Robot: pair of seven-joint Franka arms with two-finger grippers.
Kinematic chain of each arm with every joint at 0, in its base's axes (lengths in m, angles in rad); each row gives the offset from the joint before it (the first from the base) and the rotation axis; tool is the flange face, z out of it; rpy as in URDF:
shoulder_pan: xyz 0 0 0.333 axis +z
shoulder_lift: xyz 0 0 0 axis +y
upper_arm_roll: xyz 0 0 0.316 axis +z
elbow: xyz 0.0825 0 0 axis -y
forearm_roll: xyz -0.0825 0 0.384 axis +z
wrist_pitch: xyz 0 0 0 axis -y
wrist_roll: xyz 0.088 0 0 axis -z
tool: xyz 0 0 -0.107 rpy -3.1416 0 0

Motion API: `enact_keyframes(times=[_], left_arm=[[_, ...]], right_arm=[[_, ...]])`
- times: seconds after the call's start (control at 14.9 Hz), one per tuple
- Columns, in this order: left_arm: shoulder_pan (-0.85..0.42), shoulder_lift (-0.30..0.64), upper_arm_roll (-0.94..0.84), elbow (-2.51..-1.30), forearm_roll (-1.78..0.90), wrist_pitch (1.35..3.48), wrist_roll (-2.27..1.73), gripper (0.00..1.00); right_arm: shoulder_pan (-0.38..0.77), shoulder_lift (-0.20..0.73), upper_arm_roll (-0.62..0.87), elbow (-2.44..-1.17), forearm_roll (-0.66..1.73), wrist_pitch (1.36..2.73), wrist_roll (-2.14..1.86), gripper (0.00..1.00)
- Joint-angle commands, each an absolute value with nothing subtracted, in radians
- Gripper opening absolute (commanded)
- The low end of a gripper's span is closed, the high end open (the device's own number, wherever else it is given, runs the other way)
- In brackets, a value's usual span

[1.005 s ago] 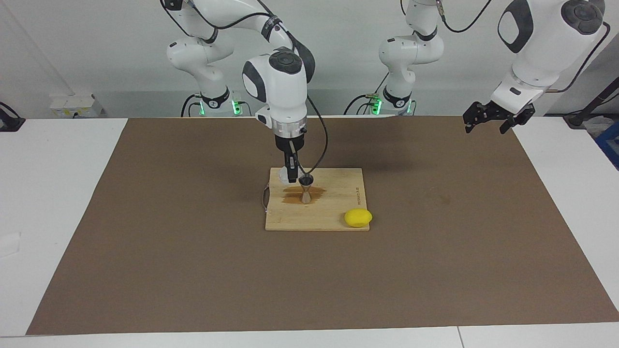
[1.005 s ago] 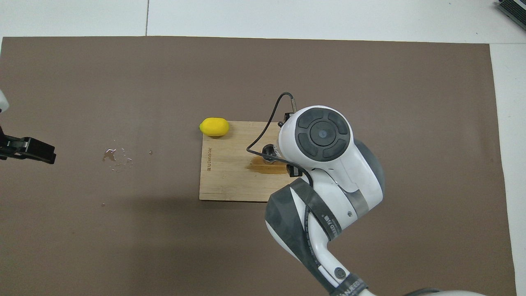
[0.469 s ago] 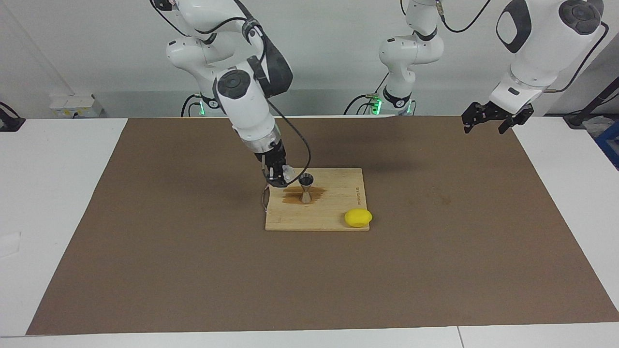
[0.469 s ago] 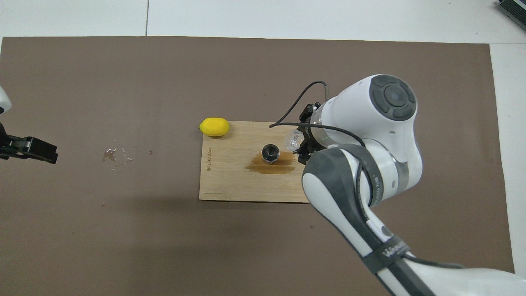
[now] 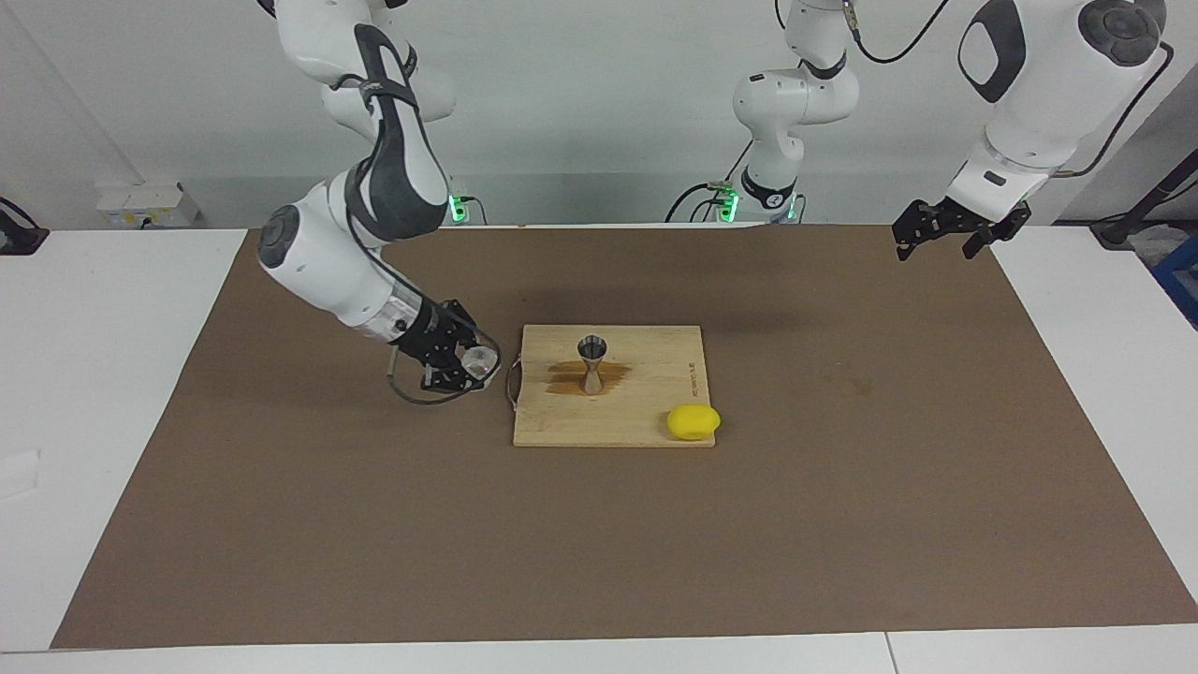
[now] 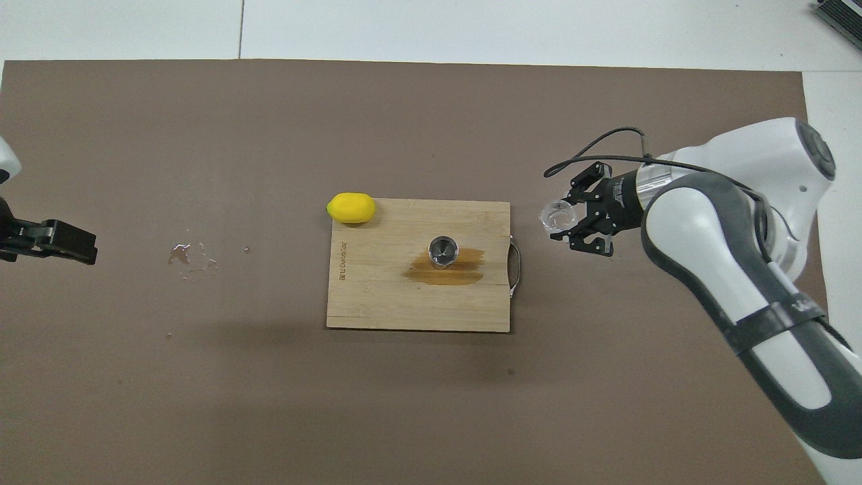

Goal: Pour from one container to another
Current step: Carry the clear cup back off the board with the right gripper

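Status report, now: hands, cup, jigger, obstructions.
Right hand shut on clear cup, over the mat beside the board. Left hand open, waiting. Jigger upright on wet board. Nothing in the way.

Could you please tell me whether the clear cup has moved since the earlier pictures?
Yes. The right gripper has carried the clear cup off the cutting board, away from the jigger, toward the right arm's end.

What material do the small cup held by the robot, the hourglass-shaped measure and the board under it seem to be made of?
Cup: clear plastic or glass, glossy; the mat shows through it.
Measure: probably metal, grey, with a bright sheen at its rim.
Board: light wood, possibly bamboo, matte; strip grain shows, and a dark wet-looking stain lies around the measure.
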State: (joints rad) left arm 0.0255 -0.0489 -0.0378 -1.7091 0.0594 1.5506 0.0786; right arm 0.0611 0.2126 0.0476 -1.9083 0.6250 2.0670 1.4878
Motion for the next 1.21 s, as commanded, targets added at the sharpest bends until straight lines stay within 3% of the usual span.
enact_keyframes(times=[0.0,0.54,0.94,1.0,1.14], left_arm=[[-0.014,-0.066,-0.006,-1.733,0.071,1.572,0.058,1.0],[-0.011,-0.067,-0.005,-1.733,0.069,1.569,0.058,1.0],[-0.012,-0.069,-0.005,-1.73,0.071,1.565,0.069,1.0],[-0.012,-0.072,-0.005,-1.73,0.071,1.565,0.069,1.0],[-0.012,-0.072,-0.005,-1.73,0.071,1.562,0.069,1.0]], right_arm=[[-0.021,0.183,0.063,-1.994,0.71,2.063,1.343,0.0],[-0.176,0.29,0.063,-2.046,0.88,1.979,0.993,0.0],[-0.198,0.325,0.058,-2.055,0.882,1.988,0.933,0.0],[-0.201,0.325,0.057,-2.059,0.882,1.994,0.939,0.09],[-0.202,0.313,0.055,-2.089,0.882,2.028,0.937,0.38]])
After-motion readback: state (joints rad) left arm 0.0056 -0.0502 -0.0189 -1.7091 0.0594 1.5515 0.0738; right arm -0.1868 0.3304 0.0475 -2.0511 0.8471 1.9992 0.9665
